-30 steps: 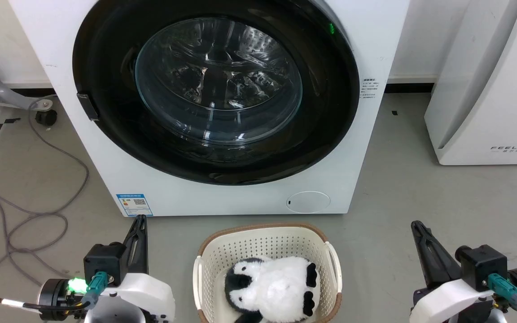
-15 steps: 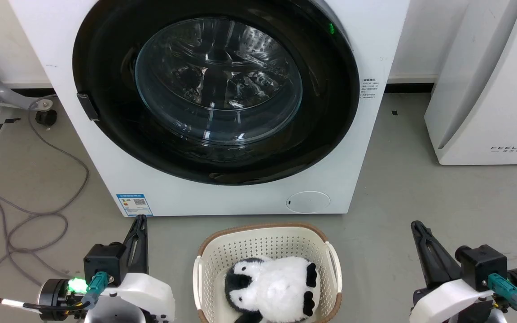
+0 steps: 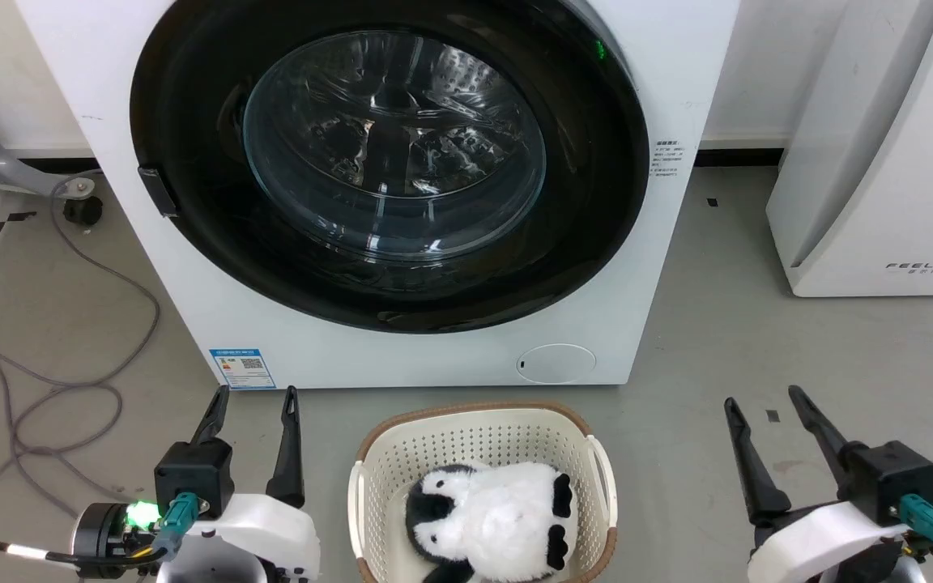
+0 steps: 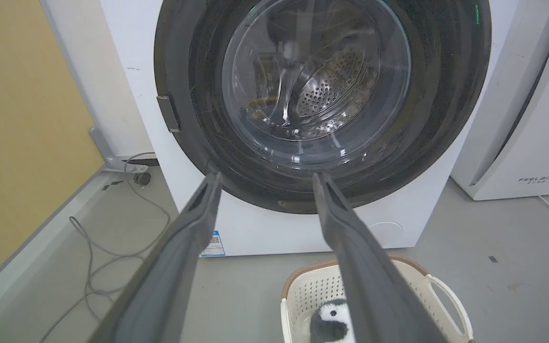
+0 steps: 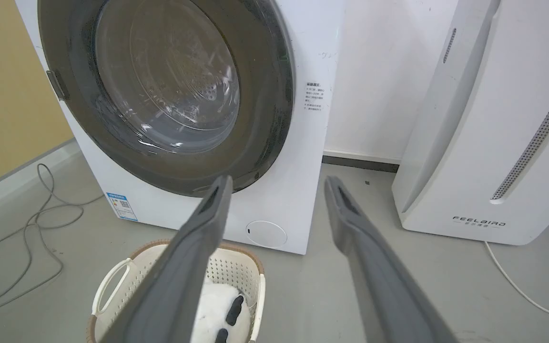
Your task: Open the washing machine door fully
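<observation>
The white washing machine [image 3: 450, 356] stands straight ahead, its blue label at the lower left. Its round black washing machine door [image 3: 191, 235] with the glass bowl window lies flush against the front, a small latch tab at its left edge. It also shows in the left wrist view as the door [image 4: 446, 119] and in the right wrist view as the door [image 5: 265, 119]. My left gripper [image 3: 256, 393] is open low at the left, well short of the machine. Low at the right, my right gripper [image 3: 762, 397] is open too. Both hold nothing.
A cream laundry basket [image 3: 483, 425] with a black-and-white plush toy [image 3: 491, 518] sits on the floor between my arms, right before the machine. A white FEELBIRD appliance [image 3: 879, 162] stands at the right. Grey cables [image 3: 53, 389] loop over the floor at the left.
Both grippers have gone from shut to open, fingers now spread apart. The door and the basket have not moved.
</observation>
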Available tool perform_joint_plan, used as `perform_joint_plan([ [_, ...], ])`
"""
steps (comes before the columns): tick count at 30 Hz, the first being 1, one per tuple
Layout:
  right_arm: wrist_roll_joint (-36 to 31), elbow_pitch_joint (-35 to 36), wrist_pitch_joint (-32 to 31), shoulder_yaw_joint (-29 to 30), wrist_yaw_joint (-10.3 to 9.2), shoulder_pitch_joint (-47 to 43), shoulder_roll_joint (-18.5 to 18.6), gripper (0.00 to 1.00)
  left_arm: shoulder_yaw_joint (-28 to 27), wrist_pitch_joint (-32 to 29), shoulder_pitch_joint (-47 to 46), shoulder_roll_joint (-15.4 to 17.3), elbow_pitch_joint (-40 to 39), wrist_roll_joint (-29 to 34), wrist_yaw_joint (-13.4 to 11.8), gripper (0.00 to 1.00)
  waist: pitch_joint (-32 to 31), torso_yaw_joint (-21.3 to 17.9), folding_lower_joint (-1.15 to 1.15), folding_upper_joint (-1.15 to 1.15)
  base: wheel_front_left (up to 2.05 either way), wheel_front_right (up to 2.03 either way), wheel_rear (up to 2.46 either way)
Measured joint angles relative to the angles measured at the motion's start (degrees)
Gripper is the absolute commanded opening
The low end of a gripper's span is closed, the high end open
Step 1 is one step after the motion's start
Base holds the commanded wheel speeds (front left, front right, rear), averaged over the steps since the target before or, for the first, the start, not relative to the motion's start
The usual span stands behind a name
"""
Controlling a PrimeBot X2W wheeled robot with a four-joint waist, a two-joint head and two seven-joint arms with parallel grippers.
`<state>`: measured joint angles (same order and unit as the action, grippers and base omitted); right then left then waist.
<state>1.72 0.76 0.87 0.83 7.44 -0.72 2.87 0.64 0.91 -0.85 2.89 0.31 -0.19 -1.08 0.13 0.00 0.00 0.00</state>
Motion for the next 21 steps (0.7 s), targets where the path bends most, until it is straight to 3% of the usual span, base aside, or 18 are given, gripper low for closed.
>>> perform_joint_plan([
  [21,4.0,2.2,2.5,1.4,0.0,0.0,0.0,1.0,0.6,2.5,0.0,0.0,-0.2,-0.5,-1.8,1.0,0.2,0.1,0.01,0.0,0.0,0.0,0.0],
])
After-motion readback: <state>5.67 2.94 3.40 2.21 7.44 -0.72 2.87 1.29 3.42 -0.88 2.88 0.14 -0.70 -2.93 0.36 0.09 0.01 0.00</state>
